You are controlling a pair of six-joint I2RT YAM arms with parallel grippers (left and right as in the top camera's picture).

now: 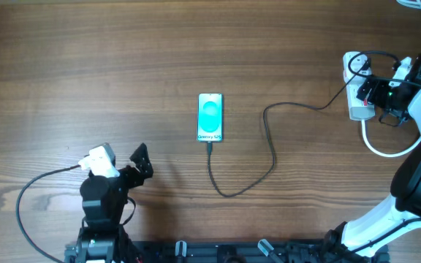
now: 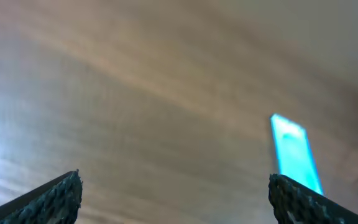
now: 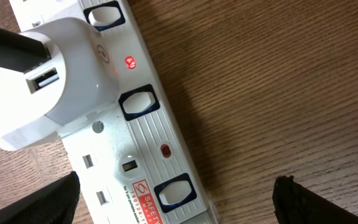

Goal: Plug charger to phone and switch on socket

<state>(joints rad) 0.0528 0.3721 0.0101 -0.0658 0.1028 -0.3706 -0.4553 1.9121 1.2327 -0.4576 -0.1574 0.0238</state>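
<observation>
Mid-desk, phone point(image 1: 210, 117): lies flat with its screen up. Its long axis runs from the robot's side to the far side, and the edge with dark text faces the robot. It is a slim rounded rectangle with a glossy teal-blue screen and a paler oval on it.
Charger point(image 1: 272, 150): a thin black cable. Its tip meets the phone's near short edge, though I cannot tell if it is seated. From there it loops toward the robot, swings right and away, then runs right to the socket.
Socket point(image 1: 356, 93): sits at the far right of the desk. It is an elongated white plastic strip with its long axis roughly parallel to the phone's.
Rocker switches point(image 3: 137, 101): white with dark outlines, set in a row along one edge of the strip, with ribbed panels between them.
Red lamp point(image 3: 130, 61): small and bright, beside the plug block. A second red dot further along is dull.
Plug block point(image 3: 61, 81): rounded white plastic with a USB port in its face and a black part against its left side.
White cord point(image 1: 373, 144): thick, curving off the strip's near end.
Right tool point(image 1: 375, 93): hovers over the socket with its jaws wide apart and nothing held.
Left tool point(image 1: 143, 162): near left of the desk, jaws spread wide and empty. It points to the far side, left of the phone, and is well apart from it.
Desk point(image 1: 86, 66): matte brown wood grain.
</observation>
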